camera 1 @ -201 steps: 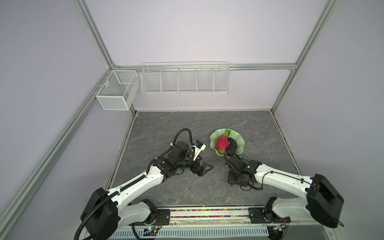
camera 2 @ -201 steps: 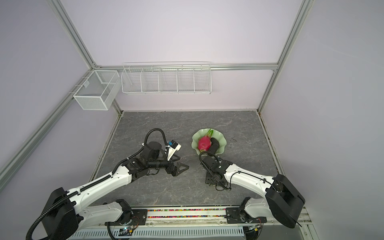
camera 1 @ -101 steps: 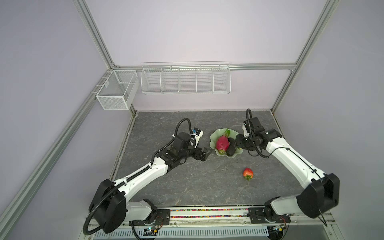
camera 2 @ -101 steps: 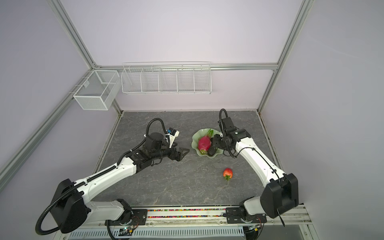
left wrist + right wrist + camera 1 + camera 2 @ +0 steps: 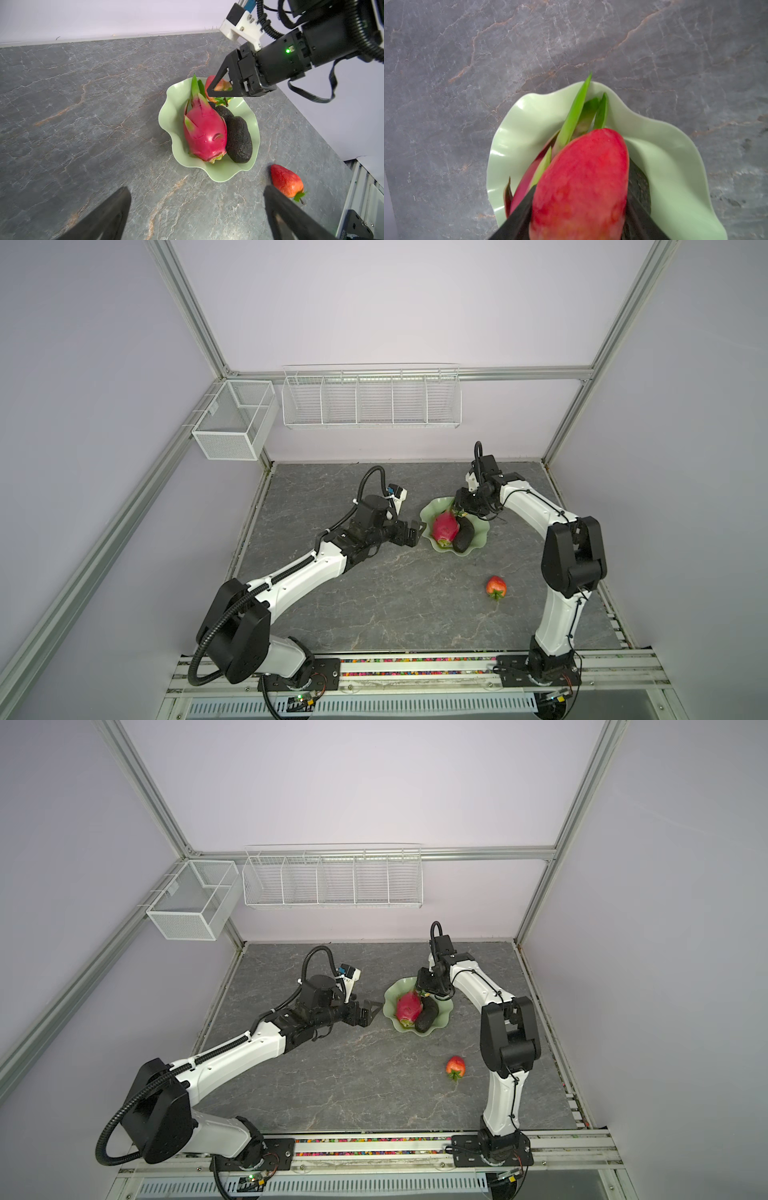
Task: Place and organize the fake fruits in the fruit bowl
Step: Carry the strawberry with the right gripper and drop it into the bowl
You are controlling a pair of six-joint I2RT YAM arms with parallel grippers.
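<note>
Hanging over the rim of the pale green, wavy-edged fruit bowl (image 5: 432, 508) in both top views, the right jaws look poised to release; a loose strawberry (image 5: 496, 587) lies on the marbled tabletop (image 5: 374, 593). In the left wrist view the left jaws stand wide apart, while the glossy dragon fruit (image 5: 204, 133) wedges two bumpy avocados (image 5: 239, 141). The right wrist view shows the right jaws clamped on a waxy second strawberry (image 5: 583, 182).

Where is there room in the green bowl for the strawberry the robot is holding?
Bare bowl shows along the rim facing the left gripper, beside the dragon fruit, and at the far end around its green tips, below the held strawberry. The middle is crowded: dragon fruit and avocados touch.
</note>
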